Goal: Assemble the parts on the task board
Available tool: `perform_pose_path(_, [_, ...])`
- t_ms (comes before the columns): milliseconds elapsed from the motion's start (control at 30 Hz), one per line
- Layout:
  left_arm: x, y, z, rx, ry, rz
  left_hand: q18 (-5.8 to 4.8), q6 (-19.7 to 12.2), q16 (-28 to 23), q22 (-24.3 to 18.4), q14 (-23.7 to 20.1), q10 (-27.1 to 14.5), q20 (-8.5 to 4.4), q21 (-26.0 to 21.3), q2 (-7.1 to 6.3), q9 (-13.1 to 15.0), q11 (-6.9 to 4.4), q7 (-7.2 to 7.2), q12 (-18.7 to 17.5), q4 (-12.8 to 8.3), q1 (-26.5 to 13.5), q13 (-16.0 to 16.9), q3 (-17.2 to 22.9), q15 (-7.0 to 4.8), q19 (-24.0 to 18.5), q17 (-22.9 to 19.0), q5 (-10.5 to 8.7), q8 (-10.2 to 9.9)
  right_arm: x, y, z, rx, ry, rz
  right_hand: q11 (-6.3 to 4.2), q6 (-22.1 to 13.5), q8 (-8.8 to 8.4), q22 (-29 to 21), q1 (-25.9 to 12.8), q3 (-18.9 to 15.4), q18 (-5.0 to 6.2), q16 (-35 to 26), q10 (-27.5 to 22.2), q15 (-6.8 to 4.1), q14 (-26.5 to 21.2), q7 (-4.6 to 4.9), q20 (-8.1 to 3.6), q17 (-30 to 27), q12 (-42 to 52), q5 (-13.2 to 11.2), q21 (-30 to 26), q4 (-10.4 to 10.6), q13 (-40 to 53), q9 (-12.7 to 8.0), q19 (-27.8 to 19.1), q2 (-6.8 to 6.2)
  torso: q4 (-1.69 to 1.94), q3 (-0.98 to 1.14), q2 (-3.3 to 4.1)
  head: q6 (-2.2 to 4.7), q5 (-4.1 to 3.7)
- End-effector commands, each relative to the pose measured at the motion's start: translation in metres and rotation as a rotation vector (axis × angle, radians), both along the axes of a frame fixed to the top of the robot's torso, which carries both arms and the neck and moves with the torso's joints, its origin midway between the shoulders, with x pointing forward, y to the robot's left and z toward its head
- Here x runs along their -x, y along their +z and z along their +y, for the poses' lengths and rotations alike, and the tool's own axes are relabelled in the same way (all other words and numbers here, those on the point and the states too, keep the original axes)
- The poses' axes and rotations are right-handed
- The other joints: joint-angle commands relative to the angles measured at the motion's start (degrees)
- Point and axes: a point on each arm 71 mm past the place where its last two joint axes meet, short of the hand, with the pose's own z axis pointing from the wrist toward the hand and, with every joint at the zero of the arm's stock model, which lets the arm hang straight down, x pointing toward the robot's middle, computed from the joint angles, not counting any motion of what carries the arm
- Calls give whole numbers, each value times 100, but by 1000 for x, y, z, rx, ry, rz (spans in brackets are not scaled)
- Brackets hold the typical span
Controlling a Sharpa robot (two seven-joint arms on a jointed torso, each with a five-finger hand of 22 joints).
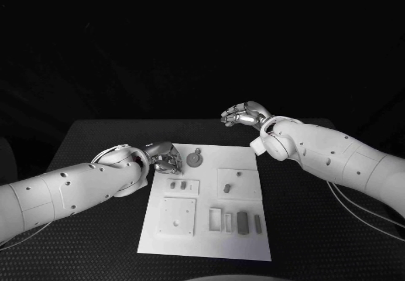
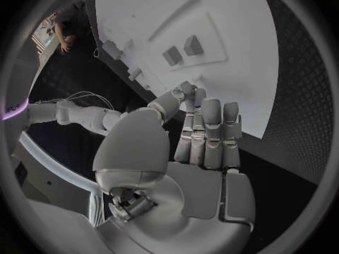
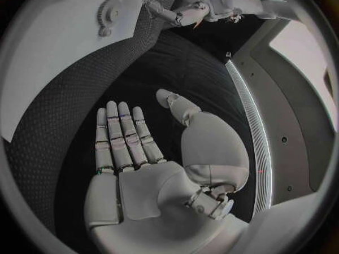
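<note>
The left robot hand (image 1: 165, 159) is hovering at the far left edge of the white board (image 1: 206, 249), fingers loosely curled and probably holding something. Just right of it, a round gear (image 1: 195, 158) is lying on the board's far end. Small grey parts (image 1: 243, 222) are sitting in the trays toward the near end. The right robot hand (image 1: 244, 114) is hanging over the black bench (image 1: 101, 132) beyond the board's far right corner, fingers straight, held together and empty.

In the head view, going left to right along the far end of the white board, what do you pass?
Left hand → round gear-like part → bare far right corner of the board → right hand, open above the black table.
</note>
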Motion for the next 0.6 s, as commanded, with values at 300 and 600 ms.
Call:
perform_pose_path(300, [3,-8,-6,-37,-30,17,17,38,0,-11,-27,36,-593,12,50,7,-5,-9,8,1,7,2,50,-9,-8,-11,13,24,1,0,3,-3,18,4,10,-39,32,13,-10,-9,-95,21,48,13,-40,145,-11,-10,-24,32,-35,-14,6,-7,12,29,-4,8,7,24,-21])
perform_pose_path(600, [1,-11,-6,-49,-25,27,14,33,-2,-14,-31,35,-592,11,51,7,-3,-7,1,4,6,0,52,-7,-12,-13,13,22,0,0,3,-2,15,3,11,-41,32,16,-11,-9,-95,21,47,14,-41,146,-11,-12,-27,32,-40,-14,6,-9,12,31,-9,9,5,30,-62])
